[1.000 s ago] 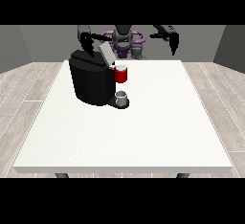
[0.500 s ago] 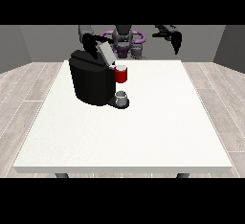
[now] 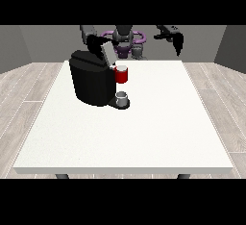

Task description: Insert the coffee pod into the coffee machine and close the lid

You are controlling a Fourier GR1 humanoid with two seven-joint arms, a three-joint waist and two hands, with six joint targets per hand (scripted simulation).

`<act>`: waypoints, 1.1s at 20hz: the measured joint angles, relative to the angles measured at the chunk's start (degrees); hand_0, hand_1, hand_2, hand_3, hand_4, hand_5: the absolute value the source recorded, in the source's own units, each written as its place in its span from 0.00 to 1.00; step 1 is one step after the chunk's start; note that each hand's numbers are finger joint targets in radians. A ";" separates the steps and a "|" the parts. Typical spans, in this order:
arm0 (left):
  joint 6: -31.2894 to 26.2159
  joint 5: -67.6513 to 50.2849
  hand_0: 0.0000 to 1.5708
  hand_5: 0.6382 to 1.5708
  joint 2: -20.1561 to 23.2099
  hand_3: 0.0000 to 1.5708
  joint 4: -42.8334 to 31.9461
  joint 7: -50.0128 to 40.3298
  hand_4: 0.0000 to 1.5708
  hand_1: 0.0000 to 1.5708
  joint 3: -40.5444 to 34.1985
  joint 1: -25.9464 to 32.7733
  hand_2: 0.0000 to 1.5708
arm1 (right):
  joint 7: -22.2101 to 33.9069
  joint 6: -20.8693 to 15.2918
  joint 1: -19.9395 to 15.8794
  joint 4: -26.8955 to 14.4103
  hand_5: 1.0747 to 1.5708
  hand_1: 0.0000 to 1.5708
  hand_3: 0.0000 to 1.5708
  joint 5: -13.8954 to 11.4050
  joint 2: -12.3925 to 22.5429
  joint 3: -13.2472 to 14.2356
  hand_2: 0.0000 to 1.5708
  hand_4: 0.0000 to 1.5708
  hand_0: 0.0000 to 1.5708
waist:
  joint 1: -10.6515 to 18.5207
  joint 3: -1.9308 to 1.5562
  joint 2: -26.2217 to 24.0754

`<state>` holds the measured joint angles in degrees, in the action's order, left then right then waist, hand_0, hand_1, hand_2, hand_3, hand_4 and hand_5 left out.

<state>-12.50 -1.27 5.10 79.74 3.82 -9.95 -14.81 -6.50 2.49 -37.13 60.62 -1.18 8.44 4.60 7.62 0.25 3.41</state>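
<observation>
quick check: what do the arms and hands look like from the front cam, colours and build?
Both hands are black: the hand at the view's right and the hand at the view's left. The arm at the view's left has a grey upper section. The torso between them shows purple rings. No cables or markings are discernible at this distance.

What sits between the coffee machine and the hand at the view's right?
In the front view, the red mug sits between the coffee machine and that raised hand.
</observation>
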 measured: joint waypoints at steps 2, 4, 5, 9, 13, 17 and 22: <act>0.25 0.08 0.00 1.00 0.24 0.00 -0.62 0.56 0.00 0.00 -0.05 -0.29 0.00 | 0.76 -0.29 -0.98 -0.16 1.00 0.00 0.00 -0.07 -0.42 -0.12 0.00 0.00 0.00 | -0.43 -0.09 0.25; -0.32 -0.66 0.00 1.00 0.90 0.00 -0.87 0.11 0.00 0.00 -0.37 -0.23 0.00 | 1.72 -0.06 -2.05 -1.11 1.00 0.00 0.00 -0.35 -0.26 -0.22 0.00 0.12 0.00 | -0.15 -0.15 0.45; -0.52 -0.49 0.00 1.00 1.03 0.00 -0.61 0.55 0.00 0.00 -0.12 0.32 0.00 | 1.20 0.66 -2.05 -1.75 1.00 0.00 0.00 -0.29 0.23 -0.03 0.00 0.07 0.00 | 0.10 -0.16 0.77; 0.74 -0.29 0.00 1.00 0.59 0.00 -1.65 0.63 0.02 0.00 0.01 0.13 0.00 | 2.65 0.36 -3.71 -2.18 1.00 0.00 0.00 -1.91 -1.14 -1.89 0.00 0.00 0.00 | -0.41 -0.20 0.56; 1.54 -0.18 0.00 1.00 0.42 0.00 -1.69 0.60 0.12 0.00 0.34 0.36 0.00 | 2.93 0.01 -5.29 -2.76 1.00 0.00 0.00 -3.82 -1.62 -3.12 0.00 0.08 0.00 | -0.07 -0.22 0.29; 1.41 -0.54 0.00 1.00 1.36 0.00 -1.96 0.91 0.08 0.00 0.00 -0.31 0.00 | 3.24 -0.54 -8.11 -3.79 1.00 0.00 0.00 -5.44 -1.57 -3.34 0.00 0.07 0.00 | 0.66 -0.23 1.16; 1.85 -0.69 0.00 1.00 1.36 0.00 -2.96 1.71 0.00 0.00 0.07 0.04 0.00 | 4.16 -0.87 -10.14 -4.02 1.00 0.00 0.00 -6.26 -3.02 -3.73 0.00 0.08 0.00 | 0.41 -0.24 0.67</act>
<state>-10.65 -1.96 6.46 76.78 5.53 -9.89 -14.77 -2.34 1.62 -47.27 56.59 -7.45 5.42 0.87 8.03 0.01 4.08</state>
